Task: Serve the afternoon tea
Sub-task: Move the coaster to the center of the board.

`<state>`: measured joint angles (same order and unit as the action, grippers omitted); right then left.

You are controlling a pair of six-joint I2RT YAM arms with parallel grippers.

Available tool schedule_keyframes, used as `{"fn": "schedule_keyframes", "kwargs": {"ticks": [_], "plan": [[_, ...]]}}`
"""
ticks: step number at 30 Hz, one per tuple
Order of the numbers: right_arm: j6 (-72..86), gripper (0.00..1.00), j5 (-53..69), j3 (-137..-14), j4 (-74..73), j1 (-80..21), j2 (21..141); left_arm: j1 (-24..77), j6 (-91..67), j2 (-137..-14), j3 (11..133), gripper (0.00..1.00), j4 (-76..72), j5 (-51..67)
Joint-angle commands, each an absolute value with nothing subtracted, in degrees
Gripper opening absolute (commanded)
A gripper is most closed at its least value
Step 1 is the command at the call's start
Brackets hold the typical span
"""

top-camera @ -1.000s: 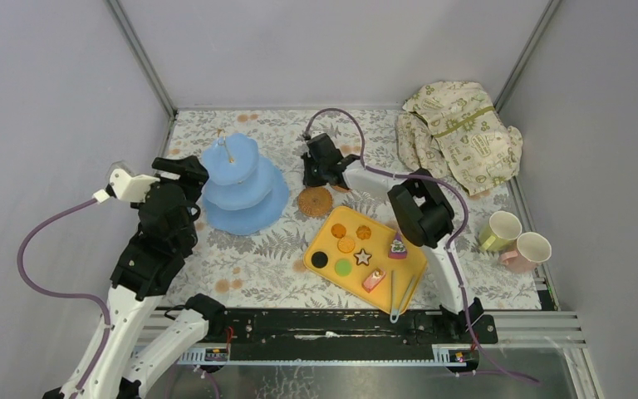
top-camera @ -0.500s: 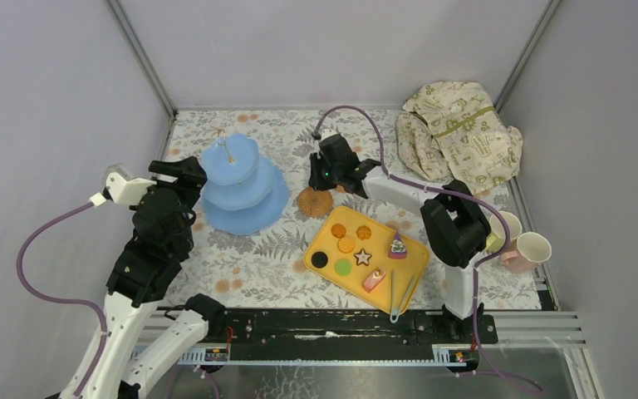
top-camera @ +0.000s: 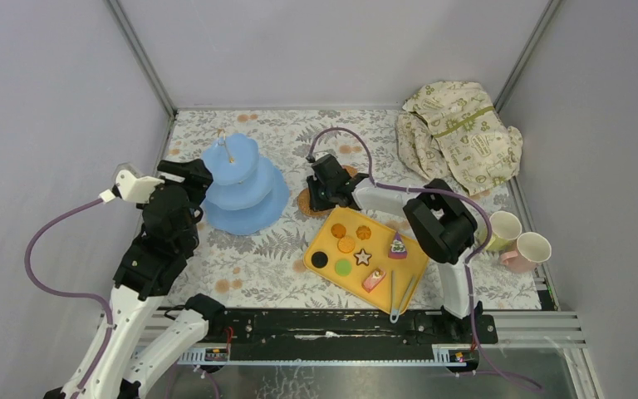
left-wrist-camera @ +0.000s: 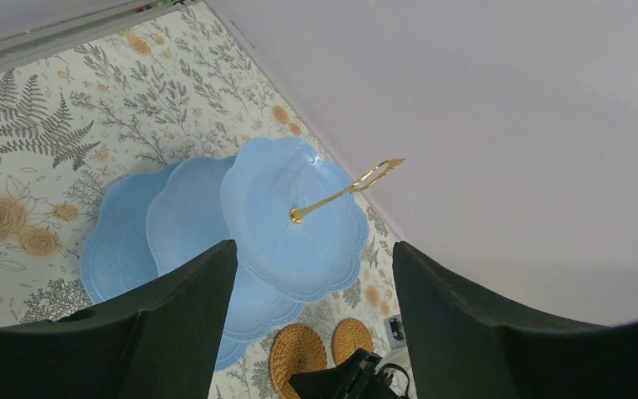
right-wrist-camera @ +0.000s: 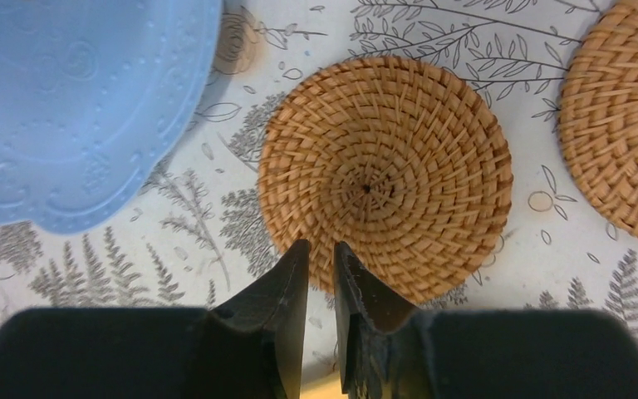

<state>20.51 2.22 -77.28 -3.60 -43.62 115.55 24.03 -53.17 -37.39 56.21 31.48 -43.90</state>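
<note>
The light-blue three-tier stand (top-camera: 241, 187) (left-wrist-camera: 295, 220) stands empty at the left. My left gripper (top-camera: 188, 172) (left-wrist-camera: 311, 249) hovers beside it, open wide with nothing between the fingers. Two woven coasters lie flat to the stand's right: the nearer coaster (top-camera: 310, 203) (right-wrist-camera: 382, 179) and the farther coaster (top-camera: 350, 172) (right-wrist-camera: 623, 116). My right gripper (top-camera: 322, 189) (right-wrist-camera: 320, 249) hangs low at the nearer coaster's edge, its jaws a narrow gap apart and gripping nothing. Toy pastries (top-camera: 347, 244) sit on the yellow tray. Two pale cups (top-camera: 498, 230) (top-camera: 532, 249) lie at the right edge.
The yellow tray (top-camera: 414, 266) with tongs (top-camera: 402, 293) sits to the left of the right arm. A crumpled cream cloth (top-camera: 461, 133) lies at the back right. Grey walls close in on the left, back and right.
My right gripper has drawn back from the farther coaster to the nearer one, and its jaws have parted slightly. The left arm has shifted a little to the right.
</note>
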Motion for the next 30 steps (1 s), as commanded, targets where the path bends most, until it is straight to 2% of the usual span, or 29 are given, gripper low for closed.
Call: {"fn": "schedule_keyframes", "kwargs": {"ticks": [1,9,20,30], "plan": [[21.17,0.25,0.50,-80.96,-4.22,-43.70,119.13,24.43,-52.33,-37.66,55.34,0.76,28.45,-44.54],[21.72,0.25,1.68,-85.00,-4.58,-42.44,124.21,24.43,-51.35,-38.46,54.50,0.76,27.19,-44.93],[21.10,0.25,2.77,-96.99,-8.80,-38.50,131.28,24.43,-50.55,-40.07,53.75,0.76,25.62,-45.43],[22.71,0.25,2.96,-91.48,-7.49,-34.28,128.86,24.44,-50.89,-40.66,53.79,0.76,25.22,-45.05]]}}
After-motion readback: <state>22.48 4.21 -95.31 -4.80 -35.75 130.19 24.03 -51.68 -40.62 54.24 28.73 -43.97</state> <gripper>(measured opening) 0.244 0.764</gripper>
